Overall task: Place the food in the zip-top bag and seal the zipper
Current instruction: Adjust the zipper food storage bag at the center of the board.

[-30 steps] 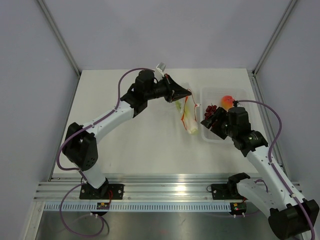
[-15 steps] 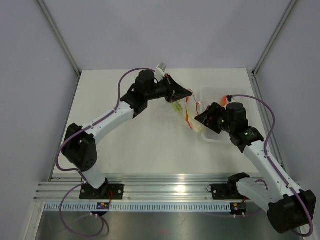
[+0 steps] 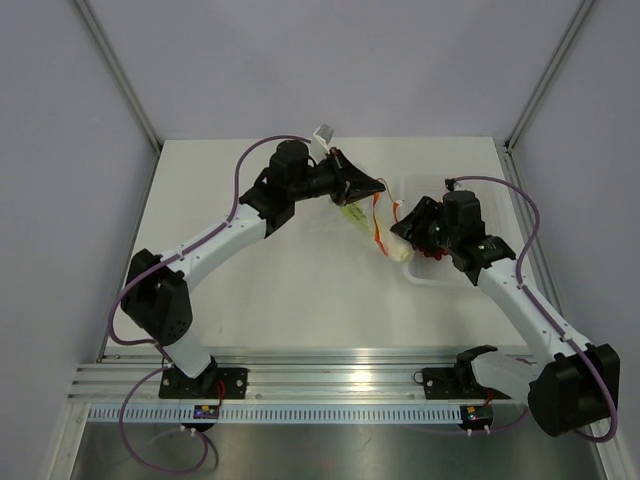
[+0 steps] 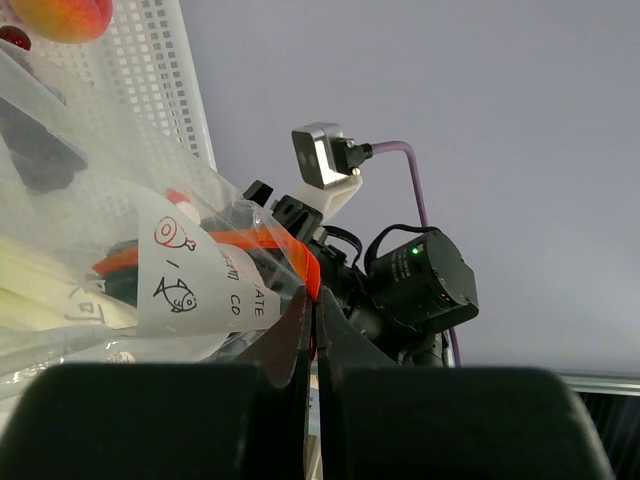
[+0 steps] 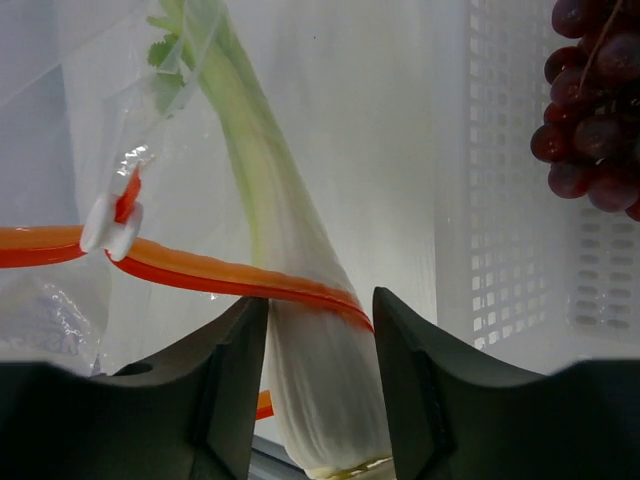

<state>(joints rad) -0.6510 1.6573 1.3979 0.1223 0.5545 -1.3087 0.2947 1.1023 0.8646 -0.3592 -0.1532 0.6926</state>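
Observation:
My left gripper (image 3: 372,187) is shut on one end of the zipper (image 4: 309,268), holding the zip-top bag (image 3: 368,215) up off the table. A pale-green and white vegetable stalk (image 3: 396,251) pokes out of the bag's mouth. In the right wrist view the right gripper (image 5: 320,300) stands open, its fingers either side of the stalk's white base (image 5: 320,380), just below the orange zipper strip (image 5: 230,275) and its white slider (image 5: 110,226). The grapes (image 5: 595,110) lie in the clear tray to the right. The peach (image 4: 60,14) shows in the left wrist view.
The rigid clear perforated tray (image 3: 428,181) stands right of the bag, partly under my right arm. A white label with food icons (image 4: 200,285) is on the bag. Grey walls close in the table on three sides.
My right arm has swung left from over the tray to the bag's mouth, and its jaws have narrowed around the stalk's base. The left gripper has kept its hold.

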